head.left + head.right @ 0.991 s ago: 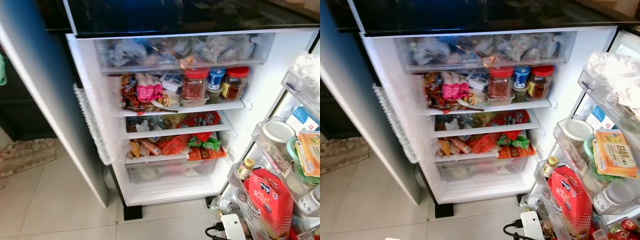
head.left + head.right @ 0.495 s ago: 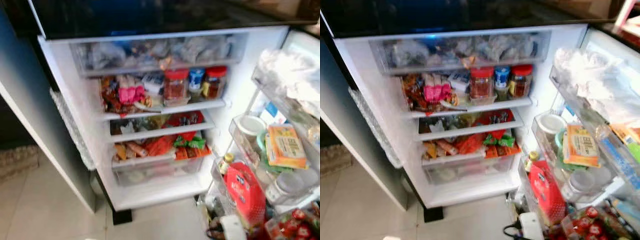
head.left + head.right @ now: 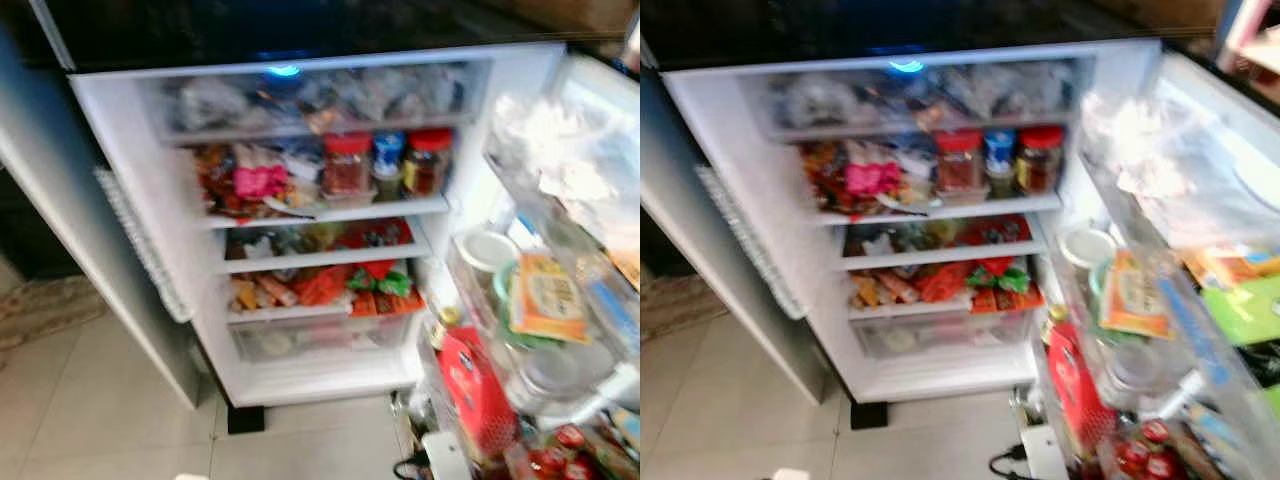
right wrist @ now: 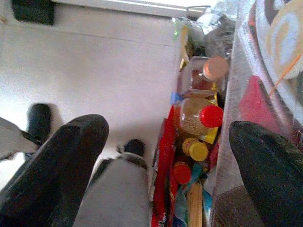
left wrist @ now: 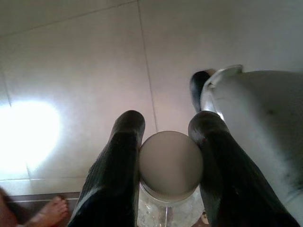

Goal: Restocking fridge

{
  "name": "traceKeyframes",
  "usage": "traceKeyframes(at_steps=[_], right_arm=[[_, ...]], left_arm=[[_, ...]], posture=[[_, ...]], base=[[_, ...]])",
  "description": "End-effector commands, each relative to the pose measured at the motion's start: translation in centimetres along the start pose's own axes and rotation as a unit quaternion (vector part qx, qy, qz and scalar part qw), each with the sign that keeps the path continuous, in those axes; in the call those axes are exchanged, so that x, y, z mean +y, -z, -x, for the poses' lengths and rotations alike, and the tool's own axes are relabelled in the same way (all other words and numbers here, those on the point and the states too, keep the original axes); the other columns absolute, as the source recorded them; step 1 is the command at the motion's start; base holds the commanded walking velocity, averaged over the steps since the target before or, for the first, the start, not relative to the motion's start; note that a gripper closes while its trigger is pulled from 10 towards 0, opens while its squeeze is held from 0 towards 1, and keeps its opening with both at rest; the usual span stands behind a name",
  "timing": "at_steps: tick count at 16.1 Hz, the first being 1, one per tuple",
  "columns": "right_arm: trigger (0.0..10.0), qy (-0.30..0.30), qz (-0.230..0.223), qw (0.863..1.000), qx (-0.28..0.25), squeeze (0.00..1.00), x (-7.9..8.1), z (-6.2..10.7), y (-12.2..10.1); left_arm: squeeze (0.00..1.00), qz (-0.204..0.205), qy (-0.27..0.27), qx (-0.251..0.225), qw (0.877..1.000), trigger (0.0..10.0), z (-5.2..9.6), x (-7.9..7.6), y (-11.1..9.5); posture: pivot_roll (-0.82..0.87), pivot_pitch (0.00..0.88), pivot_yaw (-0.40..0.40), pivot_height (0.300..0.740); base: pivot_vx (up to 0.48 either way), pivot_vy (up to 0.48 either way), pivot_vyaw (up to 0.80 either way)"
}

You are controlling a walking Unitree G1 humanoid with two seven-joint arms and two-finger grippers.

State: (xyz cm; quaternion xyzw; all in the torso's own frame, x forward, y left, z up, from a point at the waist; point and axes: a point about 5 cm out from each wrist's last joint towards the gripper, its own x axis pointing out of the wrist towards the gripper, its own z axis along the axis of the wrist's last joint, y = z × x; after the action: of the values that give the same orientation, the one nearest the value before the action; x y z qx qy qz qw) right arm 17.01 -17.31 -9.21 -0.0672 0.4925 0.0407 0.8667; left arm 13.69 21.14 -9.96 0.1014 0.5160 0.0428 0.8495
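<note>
**Jar in hand, fridge open**

While the fridge (image 3: 300,230) stands open w/ its door (image 3: 1180,300) swung out on the right, the left end effector (image 5: 168,142) hangs low over the tiled floor (image 5: 94,56). It is closed on a clear jar (image 5: 171,165) w/ a grey round lid, one black finger on each side of the lid. So the thing to put away is down by the robot's side, not near the shelves yet.

The right end effector (image 4: 168,156) is spread wide and holds nothing. It looks down at bottles w/ red and yellow caps (image 4: 201,127) in the low door rack.

The fridge is very full. The top shelf has three jars (image 3: 385,160) w/ red and blue lids, plus packets beside them. The head views are blurry.

Step now, I think: getting close w/ the jar. Next the left arm must lift the jar up and find a free gap, maybe in a door rack, w/o knocking the other jars.
</note>
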Motion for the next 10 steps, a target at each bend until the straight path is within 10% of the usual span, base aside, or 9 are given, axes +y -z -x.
traceKeyframes(at_steps=[1,10], right_arm=[[10.0,0.031,-0.002,1.0,-0.004,0.0,-1.86,0.11,-0.31],[10.0,0.024,-0.003,1.0,-0.004,0.0,-1.84,0.12,-0.24]], left_arm=[[0.0,-0.006,-0.009,0.009,1.0,10.0,0.1,0.82,0.7],[0.0,-0.006,-0.028,-0.036,0.999,10.0,0.18,0.98,0.04]], posture=[[-0.04,0.0,-0.027,0.74],[-0.04,0.0,-0.027,0.74]], base=[[0.0,-0.259,0.0],[0.0,-0.085,0.0]])
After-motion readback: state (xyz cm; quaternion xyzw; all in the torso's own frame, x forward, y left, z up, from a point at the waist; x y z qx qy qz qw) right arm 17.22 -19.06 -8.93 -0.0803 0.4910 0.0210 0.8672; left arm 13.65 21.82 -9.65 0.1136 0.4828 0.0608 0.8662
